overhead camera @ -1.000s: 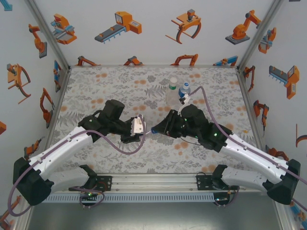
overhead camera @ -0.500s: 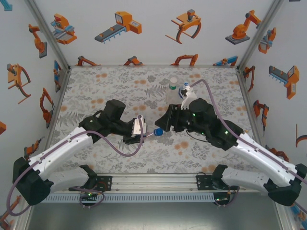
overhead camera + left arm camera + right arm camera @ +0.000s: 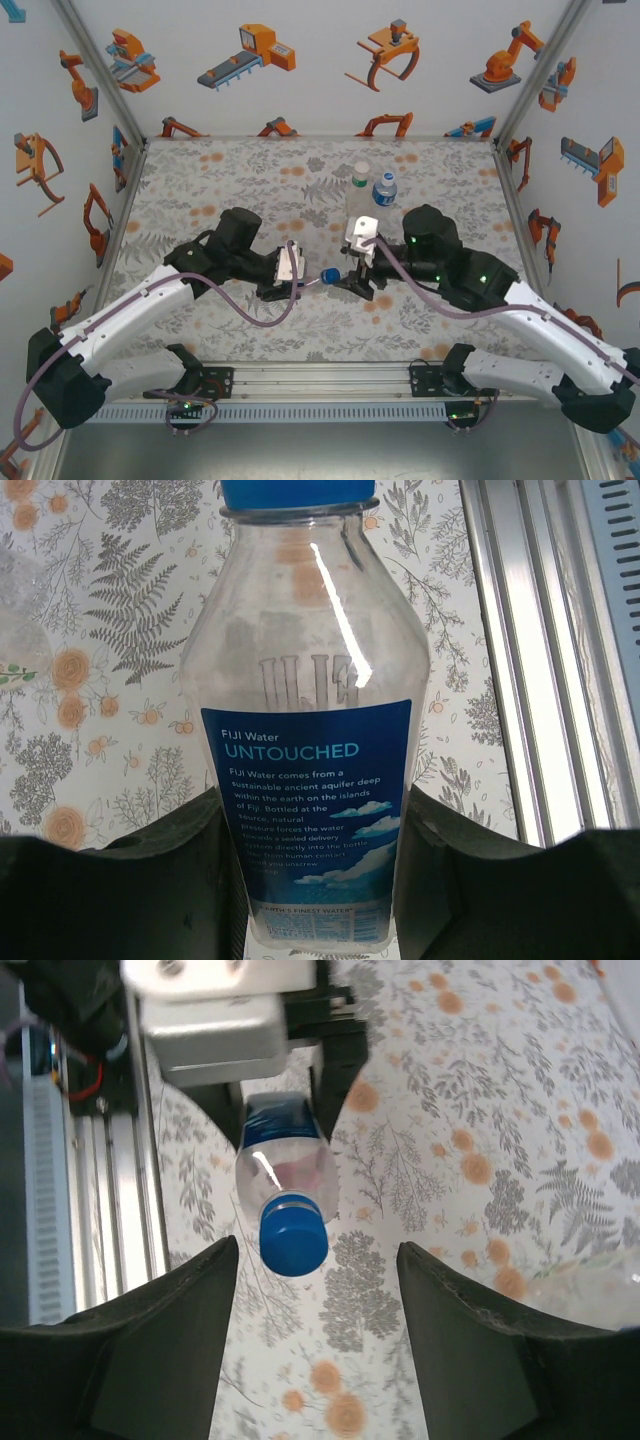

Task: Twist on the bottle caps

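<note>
We find left gripper [image 3: 318, 870] clamped on blue-label bottle [image 3: 315, 730], held sideways at frame centre, blue cap [image 3: 293, 1243] fitted. Right gripper [image 3: 318, 1360] spread apart, just off cap. Second bottle [image 3: 360, 185] and third bottle [image 3: 385, 190] stand upper centre.

We see a clear bottle [image 3: 300, 630] with a deep blue label [image 3: 310, 780] in white letters, and a blue cap [image 3: 293, 1238]. The table [image 3: 230, 170] is white with grey ferns and orange flowers. At twelve o'clock, the white wall [image 3: 320, 90] carries orange robot drawings.
</note>
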